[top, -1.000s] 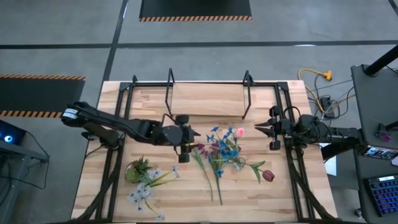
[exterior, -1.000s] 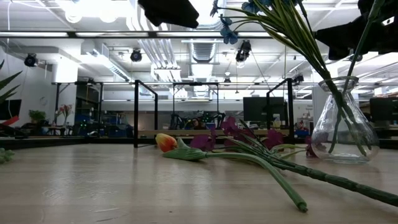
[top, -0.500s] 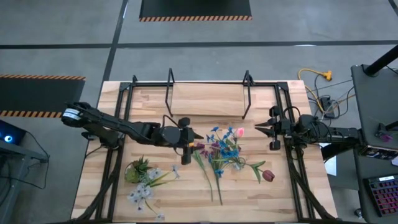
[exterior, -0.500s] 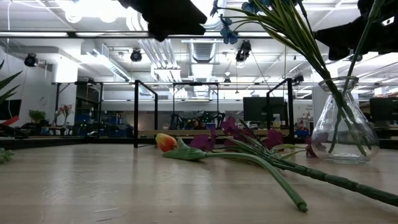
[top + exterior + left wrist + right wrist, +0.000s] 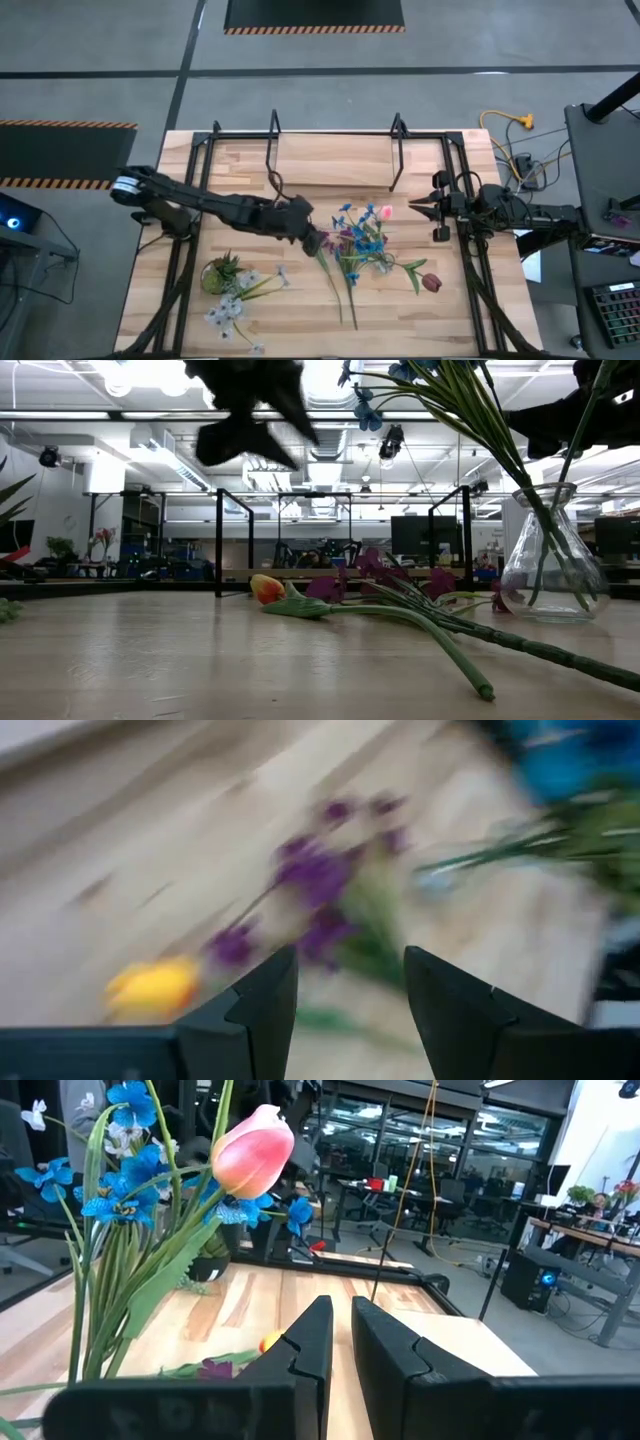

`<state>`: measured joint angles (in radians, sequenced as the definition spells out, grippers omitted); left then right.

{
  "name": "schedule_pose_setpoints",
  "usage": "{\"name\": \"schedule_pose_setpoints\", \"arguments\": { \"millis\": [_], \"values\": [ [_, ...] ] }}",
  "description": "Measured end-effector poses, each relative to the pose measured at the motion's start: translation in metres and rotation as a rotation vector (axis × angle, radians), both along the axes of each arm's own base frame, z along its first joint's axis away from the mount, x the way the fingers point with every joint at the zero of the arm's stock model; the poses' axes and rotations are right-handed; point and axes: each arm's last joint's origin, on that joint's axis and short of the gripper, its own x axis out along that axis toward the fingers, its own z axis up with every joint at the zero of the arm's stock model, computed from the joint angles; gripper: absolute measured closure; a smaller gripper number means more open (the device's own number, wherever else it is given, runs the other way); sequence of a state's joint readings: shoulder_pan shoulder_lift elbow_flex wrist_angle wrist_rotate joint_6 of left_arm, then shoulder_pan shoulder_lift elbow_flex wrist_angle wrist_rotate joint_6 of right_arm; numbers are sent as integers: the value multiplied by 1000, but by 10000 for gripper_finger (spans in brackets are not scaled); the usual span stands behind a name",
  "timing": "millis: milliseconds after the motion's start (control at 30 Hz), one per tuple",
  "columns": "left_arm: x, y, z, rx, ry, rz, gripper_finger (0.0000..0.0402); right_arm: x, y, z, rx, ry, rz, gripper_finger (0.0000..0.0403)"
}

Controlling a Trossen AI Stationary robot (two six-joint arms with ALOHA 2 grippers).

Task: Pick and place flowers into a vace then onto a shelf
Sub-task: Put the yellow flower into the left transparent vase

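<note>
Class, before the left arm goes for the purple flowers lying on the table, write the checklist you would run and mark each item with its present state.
1. Left hand open, empty: ok.
2. Left hand above the purple flowers: ok.
3. Purple flowers free of the yellow tulip: cannot tell.
4. Vase upright, blue flowers inside: ok.
5. Right hand shut, waiting at the table's right edge: ok.
6. Shelf top bare: ok.

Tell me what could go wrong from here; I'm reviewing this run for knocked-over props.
The left end effector, jaws open and empty, hangs over the loose purple flowers lying right beside the glass vase. Reaching in, it might bump the vase. The vase already holds tall, leaning stems, so a nudge could tip it. It may also pinch several tangled stems at once.
</note>
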<state>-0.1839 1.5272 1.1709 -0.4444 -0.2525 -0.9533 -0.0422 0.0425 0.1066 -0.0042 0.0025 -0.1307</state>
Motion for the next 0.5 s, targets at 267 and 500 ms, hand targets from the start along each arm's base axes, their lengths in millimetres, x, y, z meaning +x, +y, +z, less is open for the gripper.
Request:
{"name": "schedule_pose_setpoints", "arguments": {
  "millis": [267, 500],
  "values": [
    [14, -2, 5, -93, 31, 109, 235, 0, 0, 0, -4, 0, -1, 369],
    [21, 2, -22, -125, 124, 159, 235, 0, 0, 0, -13, 0, -1, 369]
  ]
}}
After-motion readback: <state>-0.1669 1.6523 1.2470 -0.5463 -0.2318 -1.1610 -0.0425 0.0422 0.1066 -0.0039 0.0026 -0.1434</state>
